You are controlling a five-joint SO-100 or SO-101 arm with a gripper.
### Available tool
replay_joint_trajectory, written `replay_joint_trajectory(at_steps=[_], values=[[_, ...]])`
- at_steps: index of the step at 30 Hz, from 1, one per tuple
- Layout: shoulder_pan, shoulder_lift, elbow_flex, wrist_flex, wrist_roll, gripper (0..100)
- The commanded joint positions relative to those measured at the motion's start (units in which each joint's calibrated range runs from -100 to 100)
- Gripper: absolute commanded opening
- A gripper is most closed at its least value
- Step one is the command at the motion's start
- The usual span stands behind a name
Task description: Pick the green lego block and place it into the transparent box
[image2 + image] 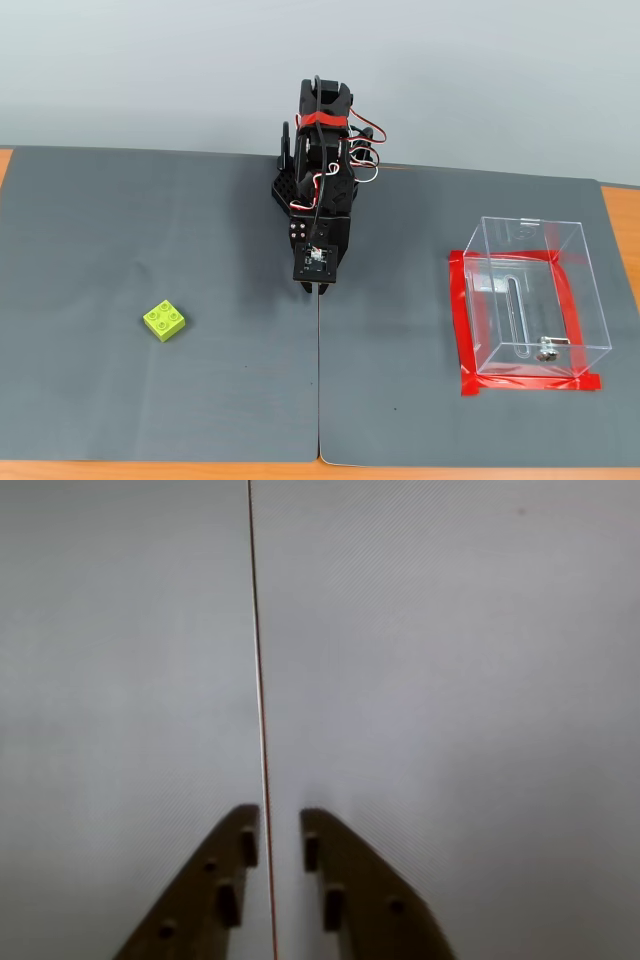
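Note:
The green lego block (164, 320) is a small lime brick with four studs, lying on the grey mat at the left in the fixed view. The transparent box (530, 297) stands at the right, red tape (459, 330) around its base and a small metal piece (546, 348) inside. My gripper (318, 289) hangs folded at the mat's middle, pointing down at the seam, far from both. In the wrist view the gripper (279, 820) shows two dark fingers with a narrow gap and nothing between them. The block and box are out of the wrist view.
Two grey mats meet at a seam (319, 380) running under the gripper; the seam also shows in the wrist view (260, 660). Orange tabletop (620, 215) shows at the edges. The arm's base (322, 150) stands at the back centre.

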Motion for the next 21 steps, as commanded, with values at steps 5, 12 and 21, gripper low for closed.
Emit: replay_joint_trajectory(at_steps=[5,12,21], values=[[0.4,0.1,-2.2,0.1,-0.1,5],[0.0,0.1,-2.2,0.1,0.3,5],[-0.2,0.8,-2.8,0.1,0.0,5]])
